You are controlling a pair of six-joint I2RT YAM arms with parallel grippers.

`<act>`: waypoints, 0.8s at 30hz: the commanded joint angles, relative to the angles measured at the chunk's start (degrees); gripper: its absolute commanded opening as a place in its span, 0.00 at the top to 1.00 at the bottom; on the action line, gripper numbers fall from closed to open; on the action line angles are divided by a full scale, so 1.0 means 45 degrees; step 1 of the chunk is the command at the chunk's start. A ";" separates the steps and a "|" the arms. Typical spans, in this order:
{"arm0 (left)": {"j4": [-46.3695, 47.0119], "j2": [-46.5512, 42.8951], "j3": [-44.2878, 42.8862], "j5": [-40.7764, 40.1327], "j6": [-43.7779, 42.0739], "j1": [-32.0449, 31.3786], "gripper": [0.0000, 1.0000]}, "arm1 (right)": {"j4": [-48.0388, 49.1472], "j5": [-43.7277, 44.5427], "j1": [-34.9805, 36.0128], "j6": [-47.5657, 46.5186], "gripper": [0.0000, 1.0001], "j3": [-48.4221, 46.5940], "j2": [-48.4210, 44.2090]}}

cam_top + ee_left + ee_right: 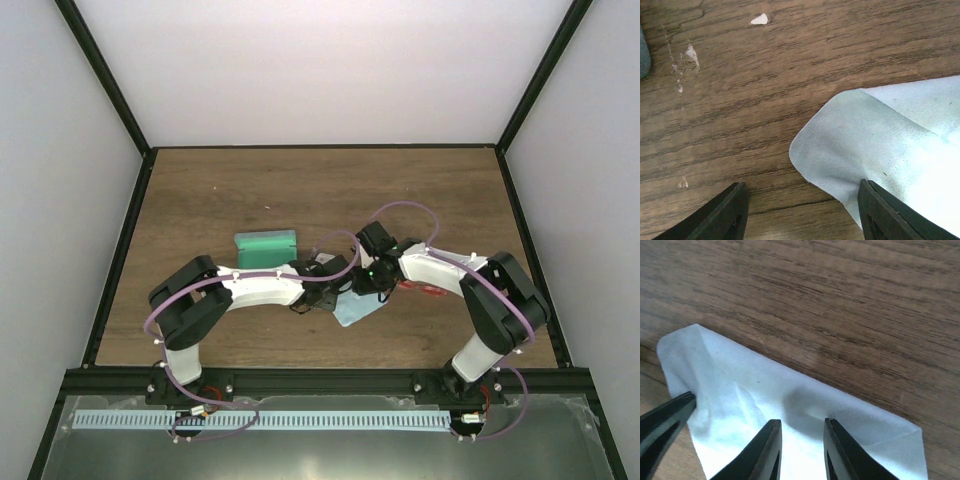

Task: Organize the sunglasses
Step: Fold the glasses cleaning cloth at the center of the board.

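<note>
The sunglasses [428, 291] show only as thin red bits on the table, partly hidden under my right arm. A small light blue cloth [356, 311] lies flat between both grippers. My left gripper [322, 292] is open wide at the cloth's left edge; in the left wrist view [802, 202] its right finger [885, 212] stands over the edge of the cloth [890, 145]. My right gripper [370, 282] is low over the cloth [740, 390], jaws a little apart with nothing between them [802, 442]. The open case [266, 248], green inside, lies behind the left gripper.
A grey-blue corner of the case [643, 55] shows at the left wrist view's left edge. The left gripper's finger [665, 425] shows in the right wrist view at the cloth's left end. Black frame posts border the wooden table [300, 190].
</note>
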State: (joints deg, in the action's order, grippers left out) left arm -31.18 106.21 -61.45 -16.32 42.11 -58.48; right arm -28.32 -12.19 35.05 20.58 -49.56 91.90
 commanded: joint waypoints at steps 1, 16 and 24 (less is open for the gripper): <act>-0.2780 0.1561 0.1217 -0.0420 -0.0353 0.0437 0.38 | -0.0233 0.0624 0.0142 -0.0153 0.77 0.0009 0.0289; -0.2656 0.1419 0.1636 -0.0389 -0.0275 0.0437 0.38 | -0.0405 0.0901 0.0109 -0.0180 0.99 -0.0522 0.0322; -0.2527 0.1286 0.2109 -0.0445 -0.0240 0.0437 0.38 | -0.0432 0.0713 -0.0576 -0.0134 0.99 -0.1461 0.0630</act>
State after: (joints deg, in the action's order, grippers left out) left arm -29.28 105.41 -59.75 -16.97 41.98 -58.48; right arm -30.00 -9.15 34.06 20.03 -52.93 93.76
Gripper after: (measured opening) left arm 0.618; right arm 0.011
